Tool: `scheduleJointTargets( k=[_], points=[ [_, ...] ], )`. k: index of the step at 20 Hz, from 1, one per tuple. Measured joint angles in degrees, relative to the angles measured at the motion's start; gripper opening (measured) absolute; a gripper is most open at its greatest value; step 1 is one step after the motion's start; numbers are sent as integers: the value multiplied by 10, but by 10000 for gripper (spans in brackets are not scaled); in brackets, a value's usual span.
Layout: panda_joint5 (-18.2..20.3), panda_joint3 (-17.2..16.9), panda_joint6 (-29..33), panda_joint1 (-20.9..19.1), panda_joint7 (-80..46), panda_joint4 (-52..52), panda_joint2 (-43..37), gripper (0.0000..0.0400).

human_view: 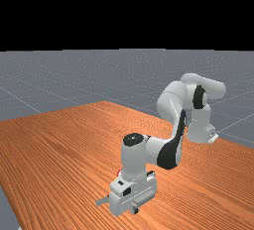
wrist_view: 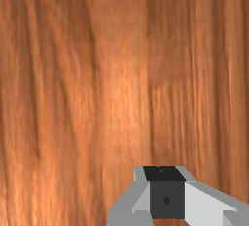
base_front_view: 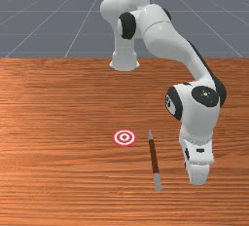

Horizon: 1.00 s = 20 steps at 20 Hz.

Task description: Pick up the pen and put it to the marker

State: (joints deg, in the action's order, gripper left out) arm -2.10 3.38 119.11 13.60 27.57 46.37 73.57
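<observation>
Reach is judged in hand: empty jaws (wrist_view: 167, 191) are seen pressed together, the pen (base_front_view: 153, 155) lies on the bench (base_front_view: 58, 122) near the marker (base_front_view: 124, 138), and spreading, then alignment over it, is required next.

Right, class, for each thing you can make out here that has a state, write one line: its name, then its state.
Pen: lying on the table, not held, off the marker.
Marker: flat on the table, uncovered, beside the pen.
Gripper: apart from the pen, on its front view's right.
Arm: bent, reaching out over the table.
Table: level, bearing pen and marker.
</observation>
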Motion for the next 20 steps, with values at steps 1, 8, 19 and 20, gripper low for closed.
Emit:
scheduleJointTargets(
  k=[1, 8, 19, 20],
  points=[
    [2, 2, -36, 0, 4, -47, 23, 0],
    [-4, 4, 31, -57, 93, 92, -49, 0],
    [0, 3, 13, -48, 71, 50, -27, 0],
    [-7, -8, 7, -42, 50, 35, -19, 0]
  ],
)
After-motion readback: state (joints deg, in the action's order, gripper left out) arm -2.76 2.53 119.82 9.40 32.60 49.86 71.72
